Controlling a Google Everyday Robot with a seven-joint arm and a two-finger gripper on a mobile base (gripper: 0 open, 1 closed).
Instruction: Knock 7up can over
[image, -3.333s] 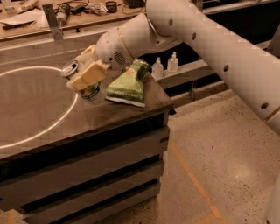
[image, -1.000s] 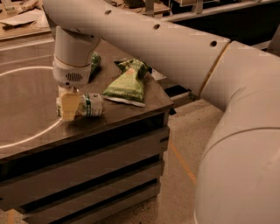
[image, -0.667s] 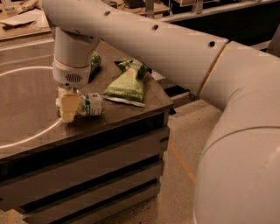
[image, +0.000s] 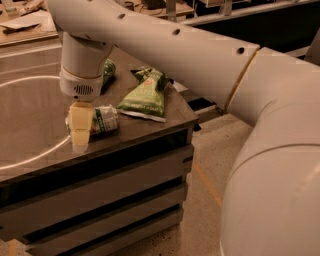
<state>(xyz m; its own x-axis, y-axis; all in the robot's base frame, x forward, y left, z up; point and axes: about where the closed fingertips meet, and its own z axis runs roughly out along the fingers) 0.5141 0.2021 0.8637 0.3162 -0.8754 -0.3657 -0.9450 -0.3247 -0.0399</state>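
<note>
The 7up can, white-silver with green lettering, lies on its side on the dark table top, near the front edge. My gripper points mostly down and stands right against the can's left end, hiding that end. The tip is close to the table surface. The arm's white wrist rises above it, and the big white arm sweeps across the right of the view.
A light-green snack bag lies to the right of the can near the table's corner. A dark-green can stands behind the wrist, partly hidden. A white circle line marks the table. The floor lies beyond the table's right edge.
Since 3.3 s ago the arm has swung round to stand above the table and the can has gone from up at the gripper to lying on its side. Only my gripper has opened in the last second.
</note>
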